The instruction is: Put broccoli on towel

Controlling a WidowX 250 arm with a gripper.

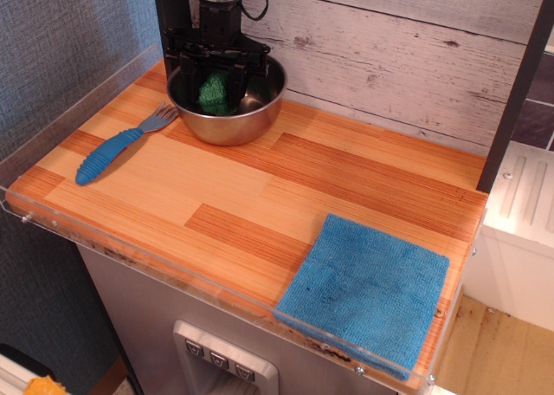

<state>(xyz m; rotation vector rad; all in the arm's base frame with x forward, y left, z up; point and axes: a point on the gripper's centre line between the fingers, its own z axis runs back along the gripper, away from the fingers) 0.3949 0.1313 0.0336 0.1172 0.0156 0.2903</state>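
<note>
**Broccoli between the fingers in the bowl, towel far across the desk**

The gripper [213, 87] hangs over the steel bowl [227, 102] at the desk's back left corner, its two black fingers [235, 81] reaching down inside the rim. The green broccoli [213, 93] sits between them in the bowl; the jaws stand close on either side of it, but whether they actually press on it cannot be told. The blue towel [365, 291] lies flat at the front right corner, well apart from the bowl. A blue-handled fork [119, 147] lies near the left edge, its tines just beside the bowl. The wooden desk [260, 196] is bordered by a clear plastic rim.
</note>
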